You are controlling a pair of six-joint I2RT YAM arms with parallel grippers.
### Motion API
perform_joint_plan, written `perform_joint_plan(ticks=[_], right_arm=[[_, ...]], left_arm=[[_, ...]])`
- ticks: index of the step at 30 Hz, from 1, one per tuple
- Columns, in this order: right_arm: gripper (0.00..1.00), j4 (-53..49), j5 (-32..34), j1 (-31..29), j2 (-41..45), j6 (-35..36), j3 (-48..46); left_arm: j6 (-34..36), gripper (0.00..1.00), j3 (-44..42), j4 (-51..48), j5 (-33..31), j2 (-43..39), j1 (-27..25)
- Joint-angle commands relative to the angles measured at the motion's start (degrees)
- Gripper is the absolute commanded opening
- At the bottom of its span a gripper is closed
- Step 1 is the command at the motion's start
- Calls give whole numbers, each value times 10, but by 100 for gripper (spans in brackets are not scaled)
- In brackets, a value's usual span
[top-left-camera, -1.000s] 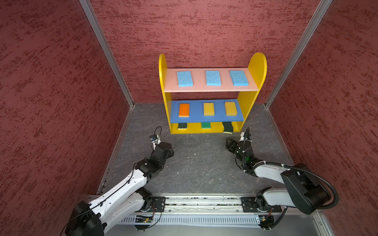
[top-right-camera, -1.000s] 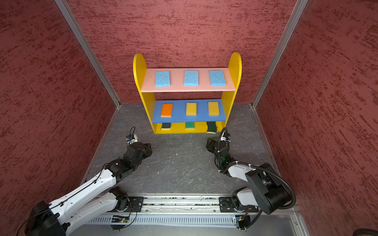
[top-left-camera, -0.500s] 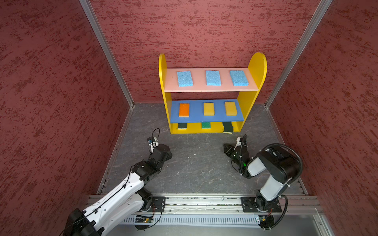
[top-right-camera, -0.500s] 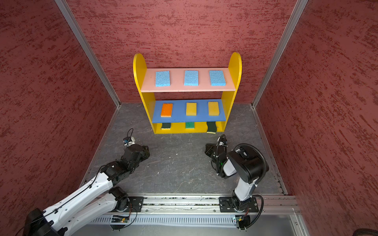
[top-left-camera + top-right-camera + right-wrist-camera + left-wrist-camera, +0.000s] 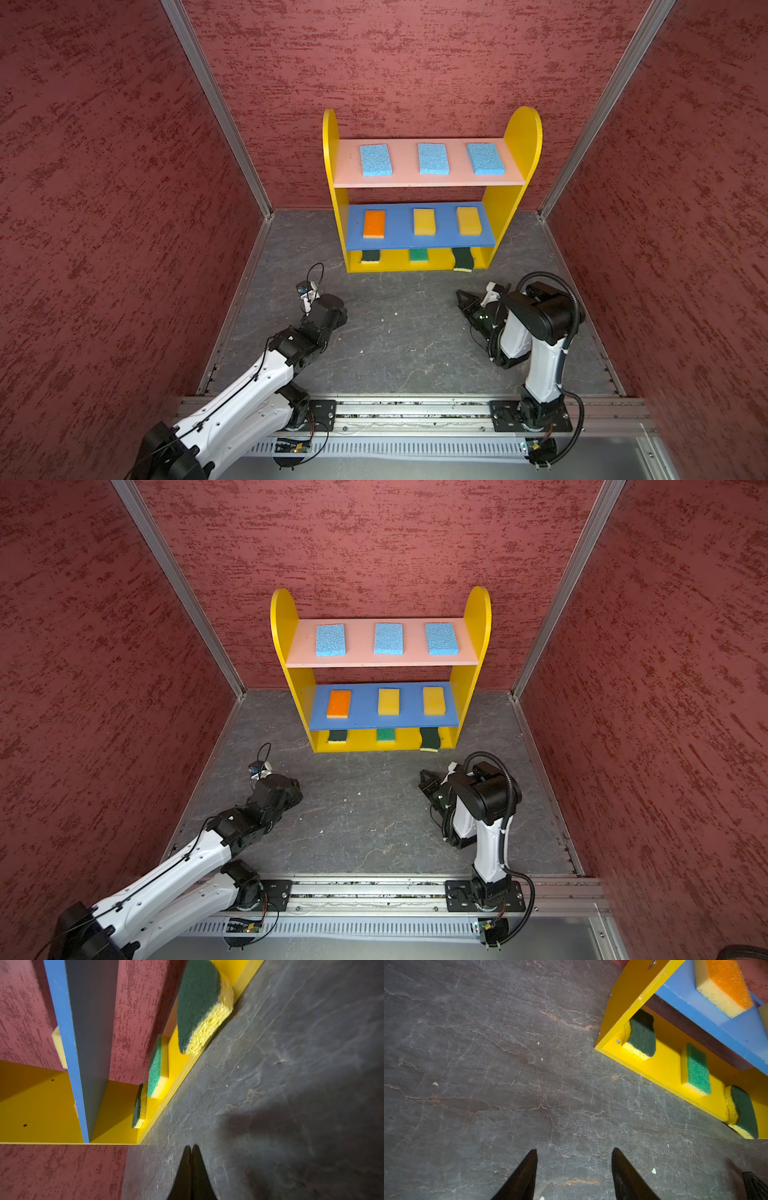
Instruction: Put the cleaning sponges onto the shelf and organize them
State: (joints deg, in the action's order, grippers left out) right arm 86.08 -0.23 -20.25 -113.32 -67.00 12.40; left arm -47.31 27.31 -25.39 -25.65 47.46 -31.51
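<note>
The shelf [image 5: 521,137] stands at the back wall. Three light blue sponges [image 5: 433,158] lie on its pink upper board. On the blue middle board sit an orange-topped sponge [image 5: 374,223] and two yellow ones [image 5: 424,221]. The yellow bottom holds a dark green sponge [image 5: 370,255], a bright green-topped one [image 5: 418,254] and another dark green one [image 5: 463,258] that overhangs the front edge. My left gripper [image 5: 574,1150] is open and empty over bare floor, left of the shelf's front. My right gripper [image 5: 191,1146] is shut on nothing, low over the floor before the shelf's right end [image 5: 460,296].
Red textured walls [image 5: 124,208] close in the grey stone floor [image 5: 399,332] on three sides. A metal rail [image 5: 415,409] with both arm bases runs along the front. The right arm's elbow [image 5: 540,316] stands folded high near the right wall.
My right gripper has shut and stayed close to the shelf while its arm folded upright. The left arm has pulled back a little toward the front.
</note>
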Motion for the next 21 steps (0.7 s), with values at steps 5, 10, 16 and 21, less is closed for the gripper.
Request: perform_joint_plan(ticks=[5,10,16,21], right_arm=[[0,-34,25,21,6,-68,18],[0,-41,36,25,3,-105,35],[0,8,57,28,-34,-165,44],[0,38,65,28,-59,-199,55]], left_arm=[[-5,58,-4,34,24,15,17],[-12,58,-4,51,33,26,24],[-15,58,-3,66,43,44,30],[-17,58,-3,82,50,57,34]])
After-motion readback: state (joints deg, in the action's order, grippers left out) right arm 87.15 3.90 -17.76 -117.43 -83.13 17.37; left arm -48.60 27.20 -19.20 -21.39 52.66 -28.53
